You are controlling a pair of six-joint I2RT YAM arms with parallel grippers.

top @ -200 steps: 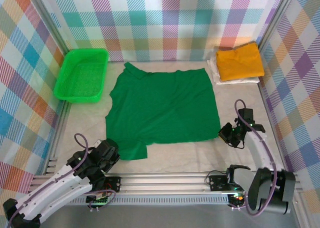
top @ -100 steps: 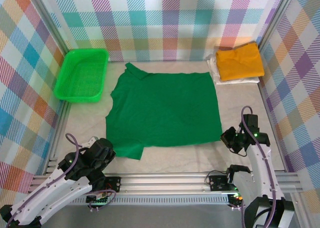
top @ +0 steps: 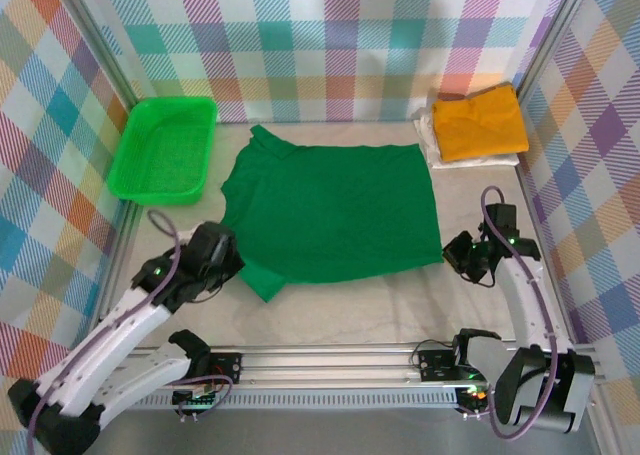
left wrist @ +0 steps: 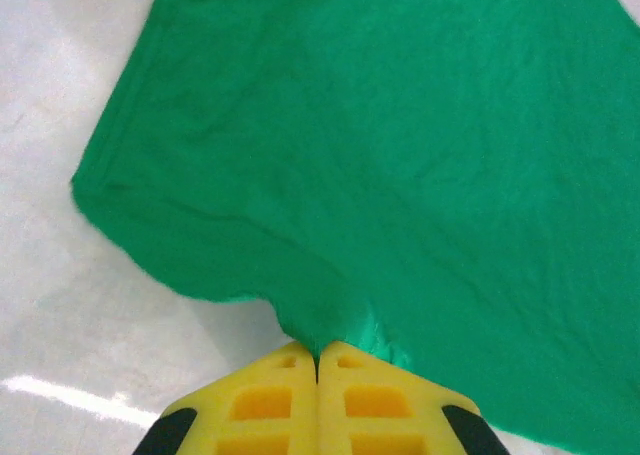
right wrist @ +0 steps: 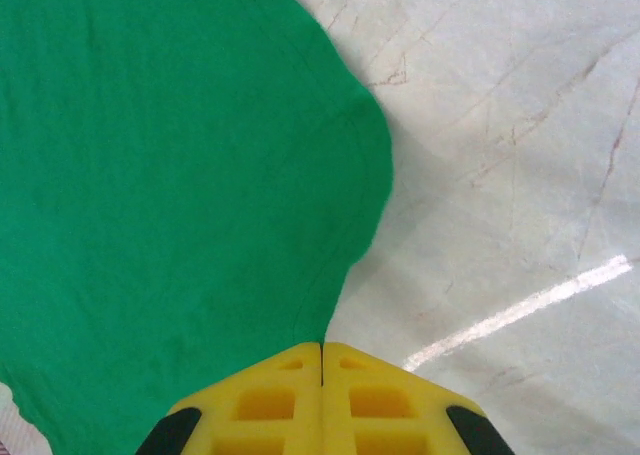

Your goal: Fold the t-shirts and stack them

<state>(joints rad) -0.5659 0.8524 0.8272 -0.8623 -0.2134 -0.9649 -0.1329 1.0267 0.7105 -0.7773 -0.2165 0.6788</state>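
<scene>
Lifted at its near edge over the middle of the bench [top: 350, 310] in the overhead view, the green shirt [top: 335, 210] is spread open with its far edge toward the back wall. The left arm [top: 130, 325] reaches in from the near left, and the left jaws sit at the shirt's near-left corner, where the cloth is drawn into a point. The right arm [top: 525, 295] curves up along the right side, with the right jaws at the near-right corner. At the far right, a folded yellow shirt [top: 478, 123] lies on a folded white shirt [top: 428, 143] – right next to the green one. A green basket [top: 165, 147] stands at the far left, just beside the shirt's far-left corner.

From the left wrist, the yellow pads [left wrist: 262, 407] are pressed together with no gap, and a small bunch of the green shirt [left wrist: 400, 155] is pinched at their tip. The cloth fans out far and right from there, with pale bench [left wrist: 50, 305] to the left.

From the right wrist, the right arm's yellow pads [right wrist: 262, 407] are likewise fully closed – the green shirt [right wrist: 150, 175] has its hem running straight into the seam between them. The cloth lies to the left, and bare, veined bench [right wrist: 500, 125] lies to the right.
</scene>
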